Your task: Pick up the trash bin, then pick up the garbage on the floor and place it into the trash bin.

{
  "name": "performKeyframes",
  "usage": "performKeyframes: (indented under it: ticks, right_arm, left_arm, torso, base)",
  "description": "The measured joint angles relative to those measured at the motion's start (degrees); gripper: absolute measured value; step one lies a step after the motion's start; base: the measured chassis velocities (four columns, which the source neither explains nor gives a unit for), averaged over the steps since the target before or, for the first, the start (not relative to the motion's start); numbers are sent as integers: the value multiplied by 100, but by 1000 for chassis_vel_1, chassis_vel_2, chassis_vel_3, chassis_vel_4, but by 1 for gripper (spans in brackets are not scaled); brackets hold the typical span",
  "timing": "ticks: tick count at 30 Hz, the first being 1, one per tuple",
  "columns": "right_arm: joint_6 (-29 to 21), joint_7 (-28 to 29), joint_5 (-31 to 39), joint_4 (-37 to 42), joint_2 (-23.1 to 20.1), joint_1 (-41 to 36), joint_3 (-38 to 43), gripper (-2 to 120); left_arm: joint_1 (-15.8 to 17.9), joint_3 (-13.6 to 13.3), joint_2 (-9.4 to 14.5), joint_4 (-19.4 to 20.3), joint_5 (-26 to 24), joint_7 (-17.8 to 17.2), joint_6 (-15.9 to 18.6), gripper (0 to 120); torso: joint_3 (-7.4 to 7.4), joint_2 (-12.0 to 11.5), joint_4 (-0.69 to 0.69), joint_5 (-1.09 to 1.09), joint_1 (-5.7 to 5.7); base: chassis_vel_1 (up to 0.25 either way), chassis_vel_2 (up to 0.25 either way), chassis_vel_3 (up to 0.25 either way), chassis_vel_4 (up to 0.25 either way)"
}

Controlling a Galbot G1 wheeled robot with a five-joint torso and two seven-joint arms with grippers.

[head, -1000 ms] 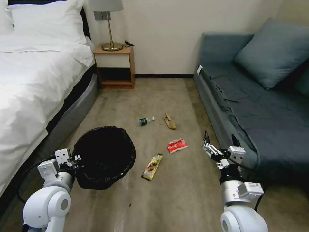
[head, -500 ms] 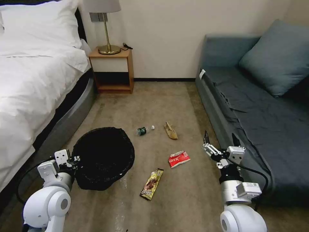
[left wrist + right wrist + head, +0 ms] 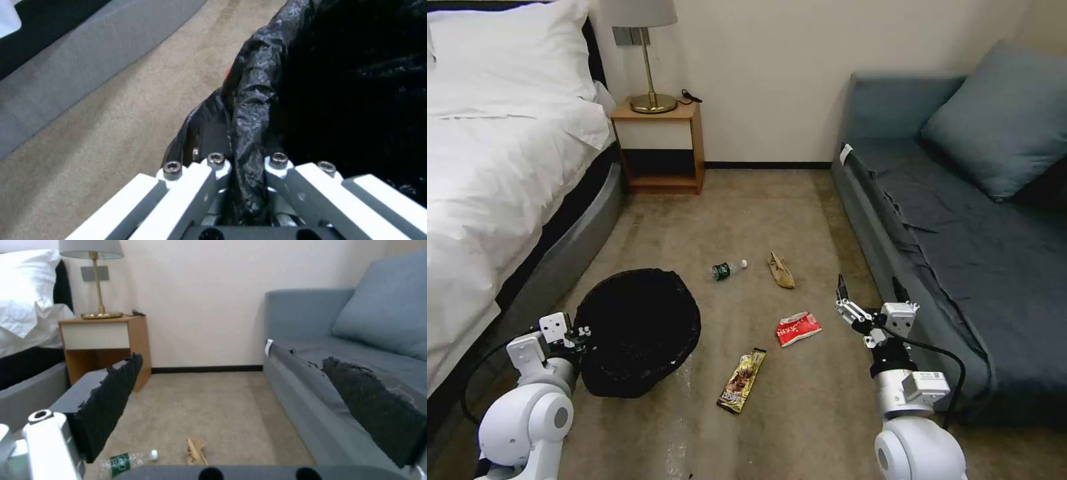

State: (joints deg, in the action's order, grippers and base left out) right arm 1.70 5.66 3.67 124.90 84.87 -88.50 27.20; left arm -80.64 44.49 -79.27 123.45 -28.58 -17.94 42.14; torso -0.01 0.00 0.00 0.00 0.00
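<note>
Glossy white rounded arms, black cables, silver-screwed white linkages, black-padded right tool point(image 3: 870, 297) fingers.

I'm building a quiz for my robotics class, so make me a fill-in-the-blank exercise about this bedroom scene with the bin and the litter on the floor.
1. The left gripper is shut on the rim of the ____, which has a black liner.
2. The right gripper hangs open beside the blue ____.
3. The number of garbage pieces lying on the carpet is ____.
4. The small clear bottle has a label coloured ____.

Missing words: trash bin; sofa; four; green
</note>
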Motion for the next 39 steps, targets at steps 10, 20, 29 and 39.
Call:
performKeyframes:
  ticks: [10, 20, 29, 39]
  right_arm:
    - [-340, 230, 248, -98, -180, 107, -131, 100]
    - [-2411, 1788, 3052, -296, -803, 387, -887, 100]
    - [-3077, 2641, 4922, -1820, -662, 970, -2138, 100]
    - [-2781, 2597, 4776, -3188, -511, 1642, -2746, 100]
  left_arm:
    - [73, 29, 5, -20, 1, 22, 0, 3]
    - [80, 63, 66, 39, -13, 33, 0, 3]
    - [113, 82, 25, -49, 25, 48, 0, 3]
    - [100, 112, -6, -94, 99, 62, -5, 3]
  torso:
    - [1, 0, -1, 0, 0]
    - [0, 0, 0, 0, 0]
    - [1, 0, 0, 0, 0]
    - [1, 0, 0, -1, 0]
  base:
    - [-87, 73, 89, -72]
    - [-30, 31, 44, -23]
    - [0, 0, 0, 0]
    - [0, 0, 0, 0]
